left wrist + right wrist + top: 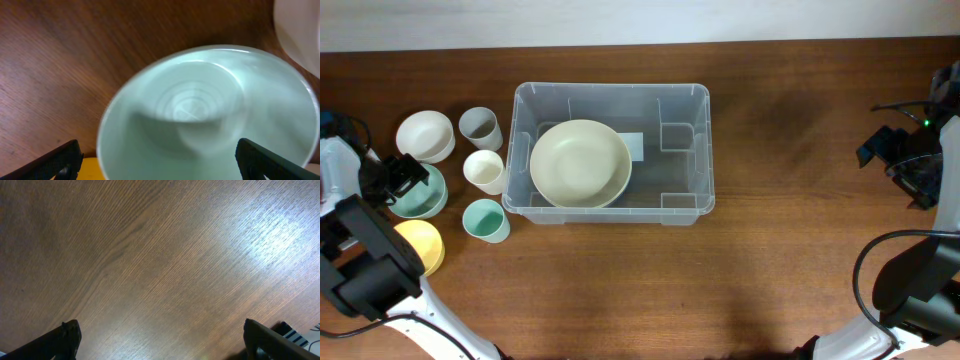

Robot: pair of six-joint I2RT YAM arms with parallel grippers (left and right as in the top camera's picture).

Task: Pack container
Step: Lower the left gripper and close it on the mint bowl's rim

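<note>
The clear plastic container (685, 110) stands mid-table with a large cream bowl (580, 164) inside its left half. My left gripper (405, 177) is open and hovers over a mint green bowl (423, 196) at the far left. In the left wrist view the mint green bowl (210, 115) fills the space between the spread fingers of my left gripper (159, 162). My right gripper (895, 155) is open at the far right, away from everything. In the right wrist view my right gripper (162, 340) has only bare wood between its fingers.
Left of the container stand a white bowl (425, 135), a grey cup (480, 127), a cream cup (485, 171), a teal cup (485, 220) and a yellow bowl (423, 246). The yellow bowl's edge (87, 170) and the white bowl's edge (297, 30) show in the left wrist view.
</note>
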